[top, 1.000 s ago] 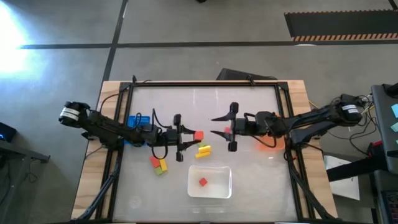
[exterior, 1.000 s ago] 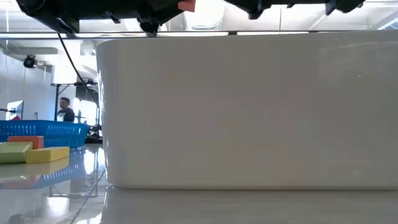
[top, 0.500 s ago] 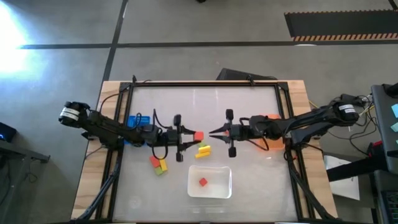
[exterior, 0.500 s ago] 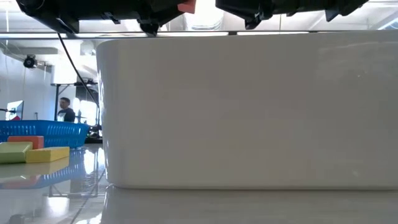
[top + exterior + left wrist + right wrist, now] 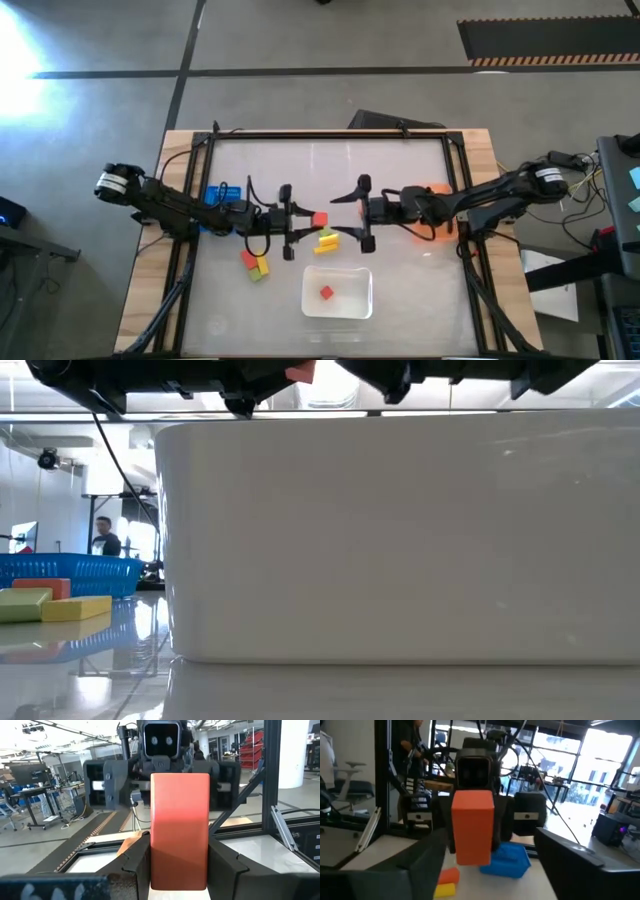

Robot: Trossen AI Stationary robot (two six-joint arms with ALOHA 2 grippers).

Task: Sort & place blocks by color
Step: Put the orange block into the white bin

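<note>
My left gripper point(image 5: 303, 219) hovers over the table's middle, shut on an orange-red block point(image 5: 319, 217) that also shows at the low view's top point(image 5: 298, 372). My right gripper point(image 5: 342, 216) is open and faces it from the right, its fingers standing on either side of the block point(image 5: 472, 827) without touching. Two yellow blocks point(image 5: 327, 240) lie on the table below. A red, a green and a yellow block point(image 5: 256, 265) lie together farther left. One red block point(image 5: 326, 292) lies in the white tray point(image 5: 310, 305). My left gripper point(image 5: 180, 867) pinches the orange-red block between its two fingers, which sit on the lower parts of its two long sides point(image 5: 156, 855). The fingers come level from the table's left. The block stands upright and is lifted clear of the table.
A blue bin point(image 5: 222, 195) sits under my left arm, an orange bin point(image 5: 432, 228) under my right arm. The white tray's wall point(image 5: 400, 540) fills the low view, with the blue bin point(image 5: 70, 570) and some blocks point(image 5: 75, 607) beside it. A dark frame point(image 5: 330, 133) edges the table.
My right gripper has moved toward the table's left, closer to the block that my left gripper holds, and has turned a little about its own axis. My left gripper and its block have kept still.
</note>
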